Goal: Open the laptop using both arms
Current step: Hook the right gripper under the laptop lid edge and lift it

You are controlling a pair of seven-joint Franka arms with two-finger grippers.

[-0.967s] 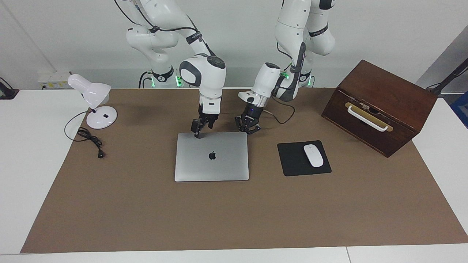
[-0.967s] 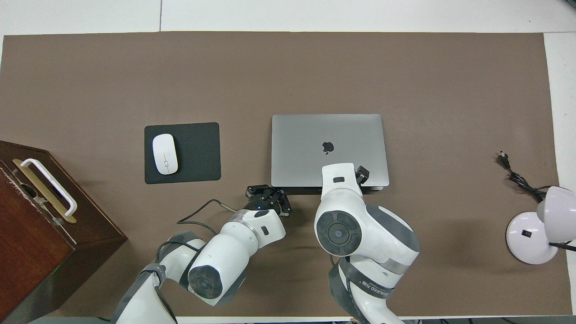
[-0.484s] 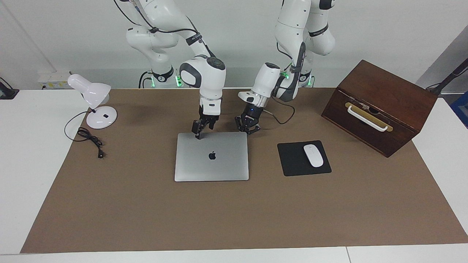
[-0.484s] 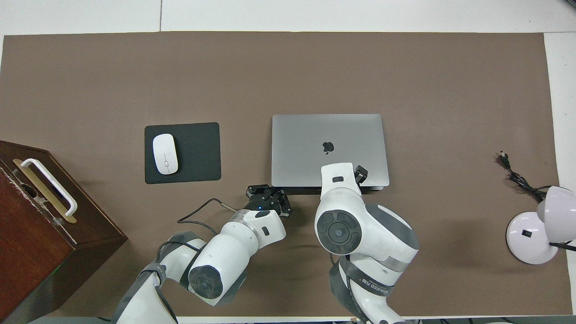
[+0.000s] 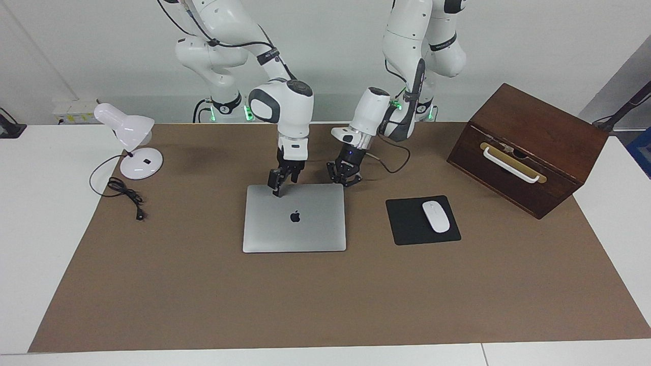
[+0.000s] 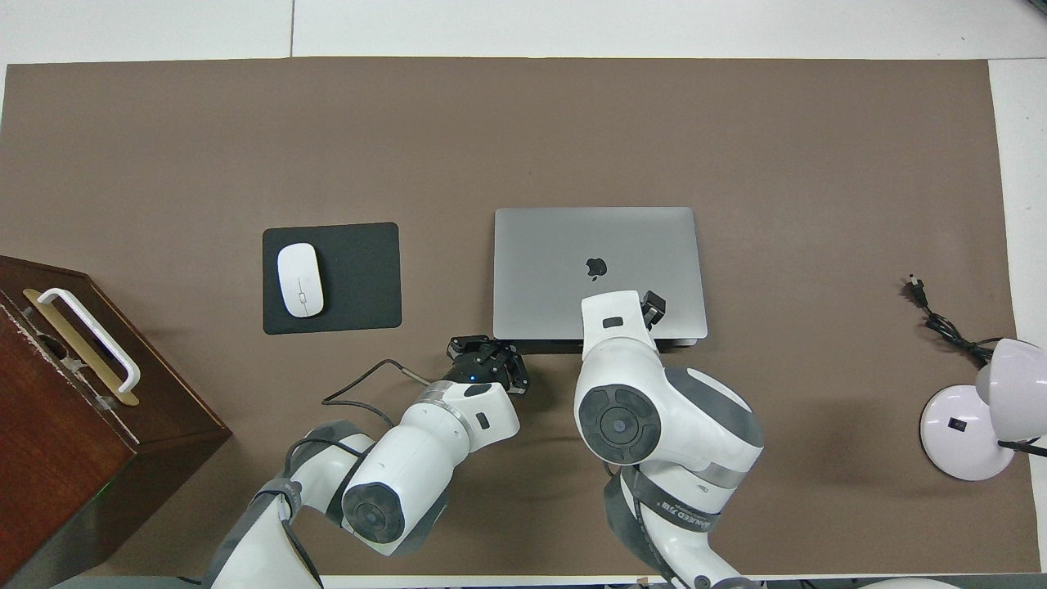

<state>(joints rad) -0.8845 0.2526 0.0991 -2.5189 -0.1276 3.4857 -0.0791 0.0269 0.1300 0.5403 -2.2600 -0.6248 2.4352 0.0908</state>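
The laptop (image 5: 295,223) lies shut on the brown mat, apple logo up, also in the overhead view (image 6: 572,245). My right gripper (image 5: 285,186) is open over the lid's edge nearest the robots, toward the right arm's end, and its lower fingertip (image 5: 276,192) touches the lid. Seen from overhead, the right wrist hides most of that gripper; one black finger (image 6: 652,307) shows. My left gripper (image 5: 346,180) is shut and empty, low beside the laptop's nearest corner toward the left arm's end, also seen from overhead (image 6: 488,353).
A black mouse pad (image 5: 407,223) with a white mouse (image 5: 436,216) lies beside the laptop toward the left arm's end. A wooden box (image 5: 529,147) with a white handle stands past it. A white desk lamp (image 5: 133,147) and its cord (image 5: 124,195) sit at the right arm's end.
The right gripper has crept a little farther onto the lid and its elbow has risen slightly. The left arm and the laptop have not moved.
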